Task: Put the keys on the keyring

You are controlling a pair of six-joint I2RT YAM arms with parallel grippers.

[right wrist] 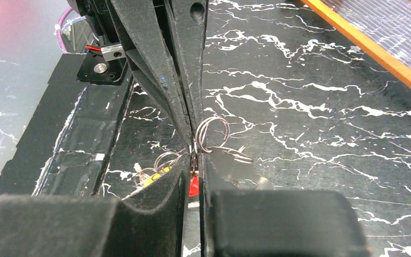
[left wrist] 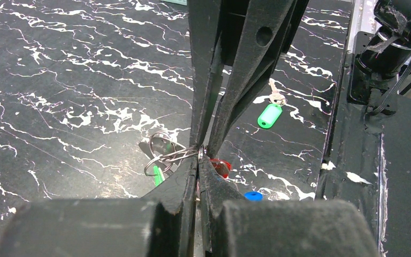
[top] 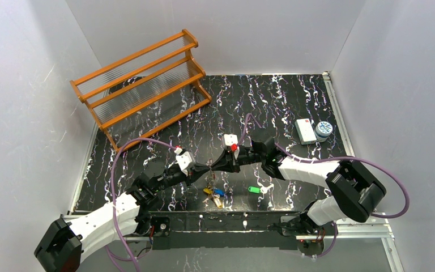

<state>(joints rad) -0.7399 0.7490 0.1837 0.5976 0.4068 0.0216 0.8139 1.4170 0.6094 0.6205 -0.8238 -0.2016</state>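
Observation:
Both grippers meet tip to tip above the table's near middle. My left gripper [top: 205, 169] [left wrist: 199, 155] is shut on the thin wire keyring [left wrist: 166, 156], pinching its loops at the fingertips. From the opposite side my right gripper [top: 213, 166] [right wrist: 195, 155] has its jaws almost together on the same keyring [right wrist: 214, 134]. Keys hang from the ring below the fingers: a red tag [left wrist: 221, 166], a blue tag [left wrist: 253, 196], a green tag [left wrist: 158, 174] and a yellow tag [right wrist: 152, 179]. A separate green-tagged key [top: 254, 190] [left wrist: 269, 115] lies loose on the black marble table.
An orange wooden rack [top: 141, 79] stands at the back left. A white rectangular box [top: 305, 130] and a small round blue-and-white container [top: 323, 130] sit at the right. The table's front rail [top: 243, 218] runs just beyond the hanging keys.

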